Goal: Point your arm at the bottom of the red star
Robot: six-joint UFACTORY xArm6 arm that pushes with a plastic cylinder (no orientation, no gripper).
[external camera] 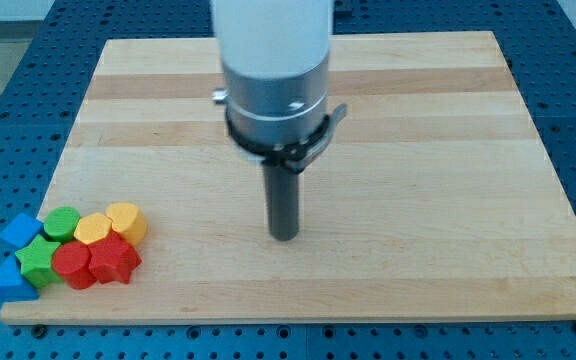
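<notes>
The red star (114,261) lies near the board's bottom left corner, at the right end of a tight cluster of blocks. My tip (284,236) rests on the board well to the right of the star, near the middle of the view, apart from every block. Touching the star are a red round block (72,265) on its left and a yellow heart (93,229) and a yellow hexagon (126,220) above it.
The cluster also holds a green round block (63,223), a green star (38,261), a blue block (20,231) and a blue triangle (10,280) at the wooden board's (418,150) left edge. A blue pegboard table surrounds the board.
</notes>
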